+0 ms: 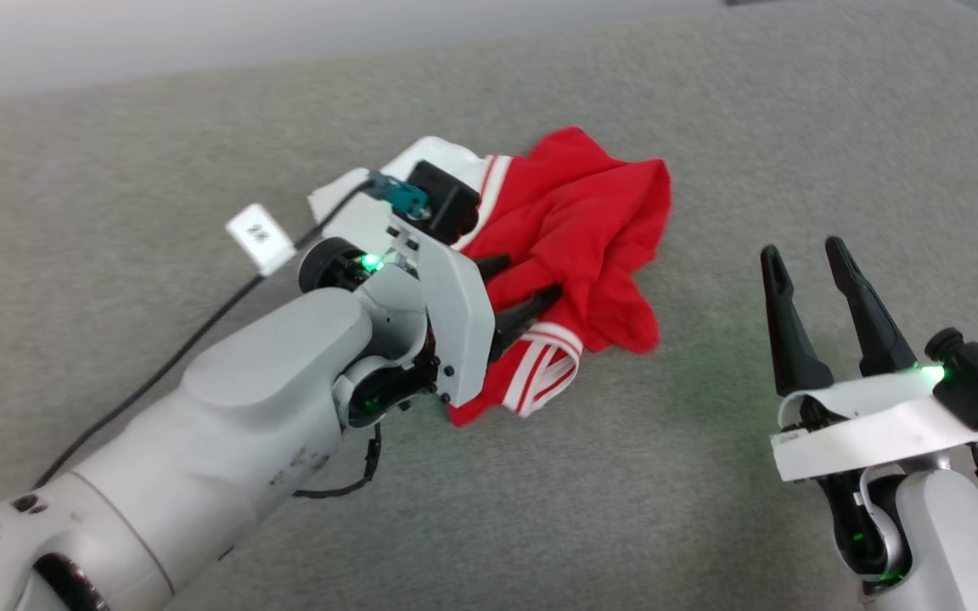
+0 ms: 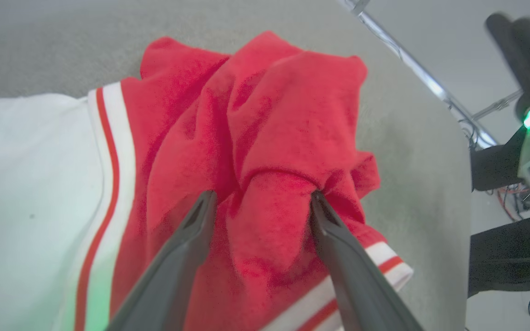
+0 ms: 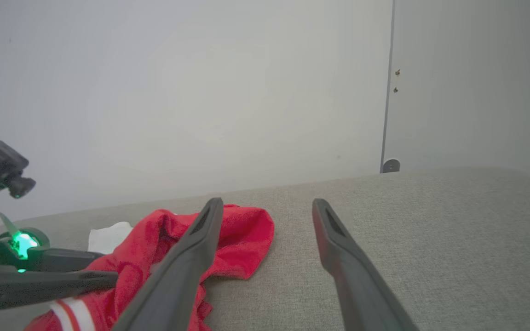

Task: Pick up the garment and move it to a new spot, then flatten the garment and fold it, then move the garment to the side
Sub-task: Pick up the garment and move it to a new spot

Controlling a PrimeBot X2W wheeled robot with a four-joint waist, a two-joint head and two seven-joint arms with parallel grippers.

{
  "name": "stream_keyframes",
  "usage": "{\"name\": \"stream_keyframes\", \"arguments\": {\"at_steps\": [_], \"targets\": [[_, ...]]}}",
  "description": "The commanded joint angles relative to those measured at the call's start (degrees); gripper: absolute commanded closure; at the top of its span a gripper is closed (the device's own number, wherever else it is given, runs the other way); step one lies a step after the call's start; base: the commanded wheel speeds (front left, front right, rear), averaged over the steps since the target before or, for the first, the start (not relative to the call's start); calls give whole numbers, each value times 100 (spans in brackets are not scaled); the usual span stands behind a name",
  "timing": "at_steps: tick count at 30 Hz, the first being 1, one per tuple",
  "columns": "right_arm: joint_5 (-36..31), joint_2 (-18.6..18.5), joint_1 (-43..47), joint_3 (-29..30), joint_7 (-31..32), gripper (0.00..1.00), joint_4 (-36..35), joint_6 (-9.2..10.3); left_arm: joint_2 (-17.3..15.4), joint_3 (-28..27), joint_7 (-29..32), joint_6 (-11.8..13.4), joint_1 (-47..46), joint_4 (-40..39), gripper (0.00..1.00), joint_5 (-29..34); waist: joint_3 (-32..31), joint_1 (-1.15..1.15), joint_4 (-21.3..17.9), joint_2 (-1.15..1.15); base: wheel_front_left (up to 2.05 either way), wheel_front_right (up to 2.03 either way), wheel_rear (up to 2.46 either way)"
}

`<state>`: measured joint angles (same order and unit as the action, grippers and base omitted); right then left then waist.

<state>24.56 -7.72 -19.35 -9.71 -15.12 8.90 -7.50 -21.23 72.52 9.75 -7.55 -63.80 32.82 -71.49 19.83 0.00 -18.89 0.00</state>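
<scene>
The garment [image 1: 591, 212] lies crumpled in a heap on the grey padded surface [image 1: 710, 509]. It is red with a white panel at its left and white-red-white striped bands. My left gripper [image 1: 527, 278] reaches onto it from the left, fingers pointing right. In the left wrist view the gripper [image 2: 261, 198] stands open, and a raised fold of the garment [image 2: 269, 115] bulges between the spread fingers. My right gripper [image 1: 803, 252] is open and empty, off to the right of the heap above bare surface. In the right wrist view the garment [image 3: 242, 234] lies left of that gripper [image 3: 265, 204].
A black cable with a white tag [image 1: 260, 238] trails from the left wrist. The surface's right edge [image 2: 465, 193] drops off beyond the heap, with a metal frame [image 2: 421, 73] past it. A pale wall [image 3: 200, 92] stands behind the surface.
</scene>
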Motion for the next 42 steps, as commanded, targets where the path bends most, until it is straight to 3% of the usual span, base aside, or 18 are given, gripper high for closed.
{"name": "stream_keyframes", "arguments": {"at_steps": [1, 13, 22, 29, 34, 42], "targets": [[-33, -83, 84, -9, -3, 0, 60, 1, -36, -99, -206, 13, 139, -132, 0, -221, -358, 0, 379, 0, 0, 0, 0], [-93, -450, 525, 173, -3, 0, 467, 1, -827, -262, -1963, 13, 1371, -463, 0, -757, -1024, 0, 1293, 0, 0, 0, 0], [-75, -690, 984, 488, -2, 0, 545, 1, -1093, -846, -2486, 13, 2592, -383, 0, -789, -1253, 0, 1795, 0, 0, 0, 0], [11, -872, 1392, 849, 10, 0, 454, 2, -1086, -2525, -2487, 41, 3705, -519, 0, 71, -1340, 0, 2023, 0, 0, 0, 0], [25, -899, 1527, 1022, 33, 0, 378, 2, -1026, -3723, -2488, 301, 4479, -929, 0, 1077, -1381, 0, 2006, 0, 0, 0, 0], [16, -834, 1436, 1165, 69, 0, 226, 2, -505, -5535, -2489, 675, 5619, -1824, 0, 2917, -1446, 0, 1869, 0, 0, 0, 0]]}}
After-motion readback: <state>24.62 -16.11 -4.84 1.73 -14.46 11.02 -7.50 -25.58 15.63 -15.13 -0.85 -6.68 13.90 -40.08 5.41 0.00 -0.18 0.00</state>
